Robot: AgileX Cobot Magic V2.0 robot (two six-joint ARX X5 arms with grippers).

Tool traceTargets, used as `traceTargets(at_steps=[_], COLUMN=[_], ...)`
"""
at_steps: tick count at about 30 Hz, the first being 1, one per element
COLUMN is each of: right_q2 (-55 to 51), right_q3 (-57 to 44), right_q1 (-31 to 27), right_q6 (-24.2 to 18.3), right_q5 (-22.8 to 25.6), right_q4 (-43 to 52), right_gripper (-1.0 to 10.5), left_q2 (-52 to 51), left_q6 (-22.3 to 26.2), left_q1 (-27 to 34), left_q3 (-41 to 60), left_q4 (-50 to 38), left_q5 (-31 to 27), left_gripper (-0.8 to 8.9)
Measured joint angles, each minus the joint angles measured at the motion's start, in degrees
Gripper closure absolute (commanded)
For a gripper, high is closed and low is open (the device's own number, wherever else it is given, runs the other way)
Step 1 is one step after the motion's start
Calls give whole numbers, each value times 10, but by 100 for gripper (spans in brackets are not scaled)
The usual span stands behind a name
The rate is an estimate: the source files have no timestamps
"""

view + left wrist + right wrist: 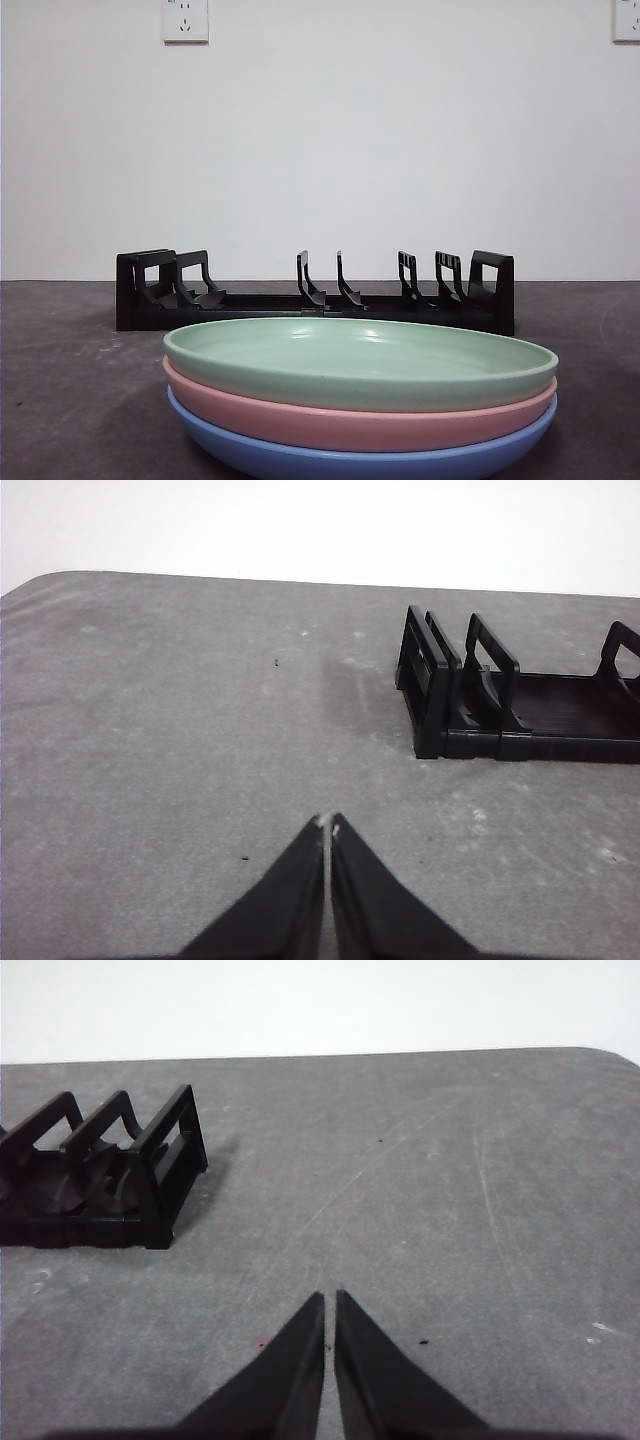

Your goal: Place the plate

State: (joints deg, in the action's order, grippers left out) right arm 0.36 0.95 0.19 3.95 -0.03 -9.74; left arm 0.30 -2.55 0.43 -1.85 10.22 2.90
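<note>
no readable text, labels, brands or numbers on anything

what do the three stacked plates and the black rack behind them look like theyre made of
Green plate, pink plate, blue plate: probably glazed ceramic or melamine, smooth with soft highlights. Dish rack: likely moulded plastic, matte black with thin uniform dividers.
</note>
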Motion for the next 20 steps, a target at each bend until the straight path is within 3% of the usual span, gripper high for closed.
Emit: traceTargets(at_steps=[20], right_q2=[0], right_q3=[0], right_q1=[0], right_q6=[-16], right_q5=[-2], right_q4=[2], right_gripper=[929], left_q2=[0], left_q6=[0], left_q1=[0], left_q3=[0], left_q4=[0], left_q5=[0], left_gripper=[804])
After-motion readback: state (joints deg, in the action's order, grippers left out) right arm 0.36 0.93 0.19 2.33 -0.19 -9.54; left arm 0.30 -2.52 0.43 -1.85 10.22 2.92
